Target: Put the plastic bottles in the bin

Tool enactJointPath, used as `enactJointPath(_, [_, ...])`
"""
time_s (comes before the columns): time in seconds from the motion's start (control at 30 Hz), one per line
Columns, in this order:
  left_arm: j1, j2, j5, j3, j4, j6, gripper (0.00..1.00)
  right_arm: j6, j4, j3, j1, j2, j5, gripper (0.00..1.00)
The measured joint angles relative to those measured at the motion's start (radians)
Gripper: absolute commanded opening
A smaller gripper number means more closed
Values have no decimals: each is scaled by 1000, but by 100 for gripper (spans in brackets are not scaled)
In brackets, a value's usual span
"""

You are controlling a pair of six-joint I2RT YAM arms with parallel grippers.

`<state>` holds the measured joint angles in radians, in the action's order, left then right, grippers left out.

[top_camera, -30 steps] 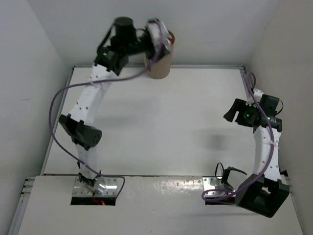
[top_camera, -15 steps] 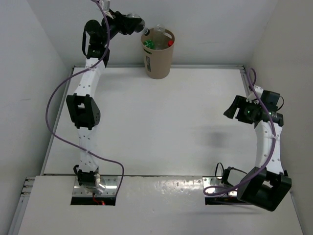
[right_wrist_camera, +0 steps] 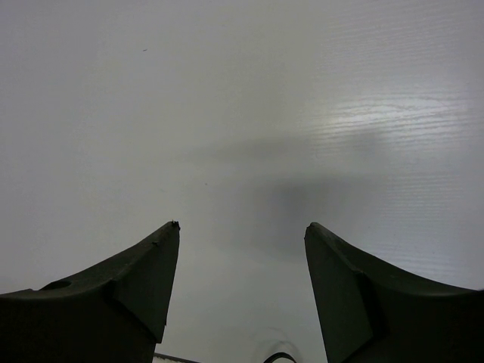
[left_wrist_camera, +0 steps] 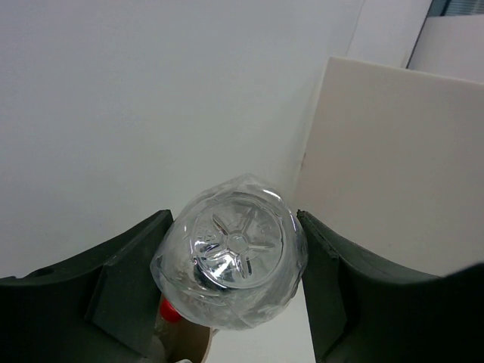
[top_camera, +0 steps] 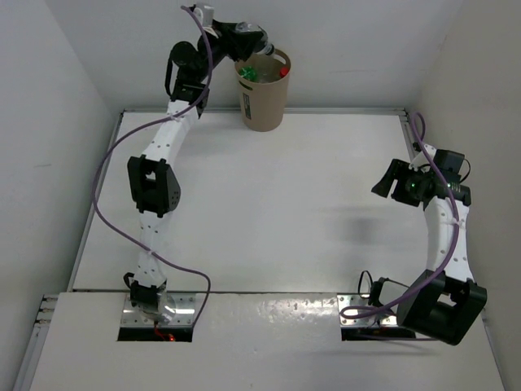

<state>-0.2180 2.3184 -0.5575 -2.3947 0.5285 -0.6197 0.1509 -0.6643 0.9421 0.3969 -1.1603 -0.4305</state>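
My left gripper (top_camera: 254,42) is raised at the far wall, at the left rim of the tan round bin (top_camera: 265,98). It is shut on a clear plastic bottle (left_wrist_camera: 231,253), whose ribbed base faces the left wrist camera between the two fingers (left_wrist_camera: 128,283). In the top view the bottle (top_camera: 264,49) sits over the bin's opening. A green bottle (top_camera: 248,73) and a red cap (top_camera: 282,72) lie inside the bin. A red cap (left_wrist_camera: 168,308) also shows below the held bottle. My right gripper (top_camera: 384,186) is open and empty above the table; its jaws (right_wrist_camera: 242,227) frame bare surface.
The bin stands at the table's far edge against the back wall. White walls close in the table (top_camera: 260,212) on the left, right and back. A purple cable (top_camera: 98,187) hangs from the left arm.
The left arm swung away to the left of the bin and has come back right, bringing the gripper and clear bottle to the bin's rim. The right arm has barely moved.
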Motion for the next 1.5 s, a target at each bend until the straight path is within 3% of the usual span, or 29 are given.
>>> enactJointPath(0.33, [-58, 92, 142, 0, -27, 225, 28, 0, -1, 0, 0, 0, -1, 67])
enactJointPath(0.6, [-71, 190, 219, 0, -39, 298, 35, -1, -3, 0, 0, 2, -1, 67])
enactJointPath(0.83, [-71, 237, 266, -6, -42, 320, 60, 0, -7, -1, 0, 4, -2, 67])
enactJointPath(0.87, [-71, 237, 270, -9, -42, 320, 73, 0, -8, -2, 0, 4, -3, 67])
enactJointPath(0.93, [-71, 237, 280, -17, -43, 323, 81, 0, -11, -5, 0, 5, -8, 67])
enactJointPath(1.0, [-72, 237, 294, -22, -42, 325, 98, 1, -11, -9, 0, 5, -15, 67])
enactJointPath(1.03, [-74, 237, 301, -26, -43, 324, 100, 2, -11, -12, 0, 6, -18, 67])
enactJointPath(1.3, [-103, 210, 356, -50, -64, 414, 100, 11, -18, -20, 0, 14, -34, 67])
enactJointPath(1.5, [-114, 23, 405, -12, -224, 420, 100, 6, -18, -19, 0, 36, -43, 71])
